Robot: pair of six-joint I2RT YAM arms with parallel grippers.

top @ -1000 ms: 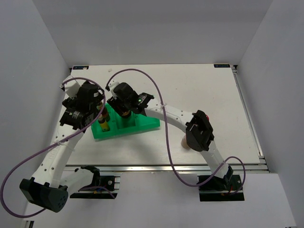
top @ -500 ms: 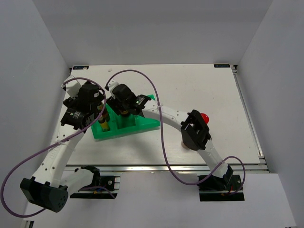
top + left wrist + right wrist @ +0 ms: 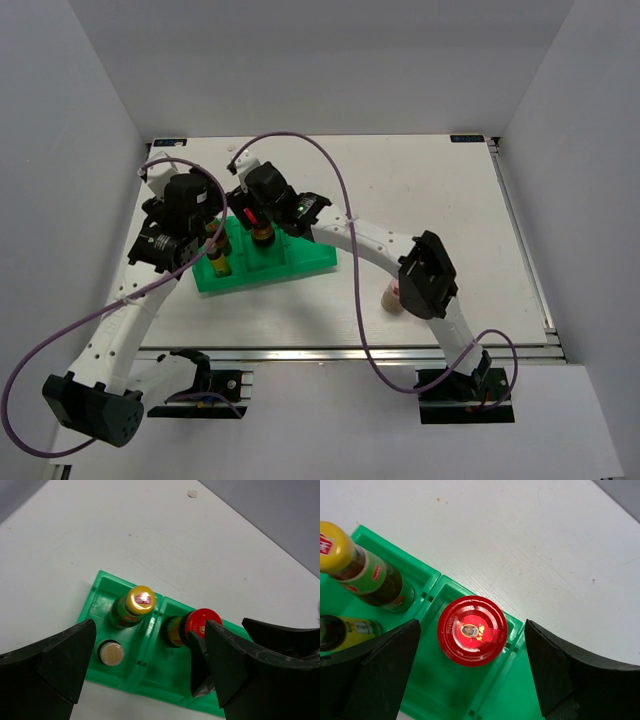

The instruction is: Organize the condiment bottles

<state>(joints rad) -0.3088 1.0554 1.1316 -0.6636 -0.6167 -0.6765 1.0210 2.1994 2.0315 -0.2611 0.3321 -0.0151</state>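
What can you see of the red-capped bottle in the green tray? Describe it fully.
The red-capped bottle has a round, glossy red cap with a small printed emblem and a yellowish-brown body, mostly hidden beneath. It stands upright, alone in one compartment of the green tray. The right gripper is open around it, with gaps either side of the cap.

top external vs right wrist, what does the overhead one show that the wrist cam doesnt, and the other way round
Only top external: the left arm and right arm whole, and a beige bottle out on the table, partly behind the right arm, apart from the green tray.
Only right wrist: the printed emblem on the red-capped bottle, the green label on the yellow-capped bottle, and the right gripper open, its fingers either side of the red cap without touching.
Both: the green tray with the red-capped bottle standing in one compartment.
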